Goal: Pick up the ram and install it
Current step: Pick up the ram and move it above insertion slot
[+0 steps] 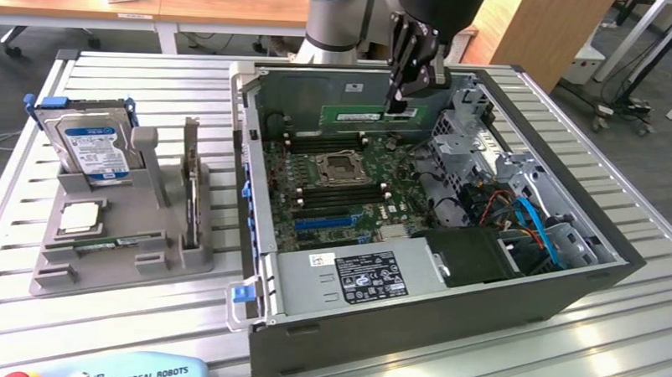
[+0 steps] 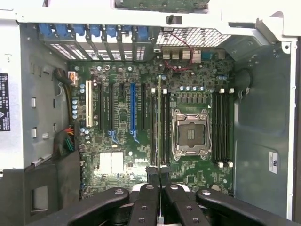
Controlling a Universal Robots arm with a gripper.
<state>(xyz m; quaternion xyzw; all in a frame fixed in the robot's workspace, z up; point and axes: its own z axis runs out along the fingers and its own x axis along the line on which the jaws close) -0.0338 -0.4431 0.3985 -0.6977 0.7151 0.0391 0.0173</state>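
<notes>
The gripper (image 1: 398,103) is closed narrow on the ram (image 1: 361,116), held edge-down just below its fingertips, seemingly aligned with a memory slot (image 2: 164,127) directly beneath on the motherboard (image 2: 117,136).

Arm (image 1: 339,21) upright, wrist (image 1: 432,12) pointing down, jaws clamped narrow
</notes>
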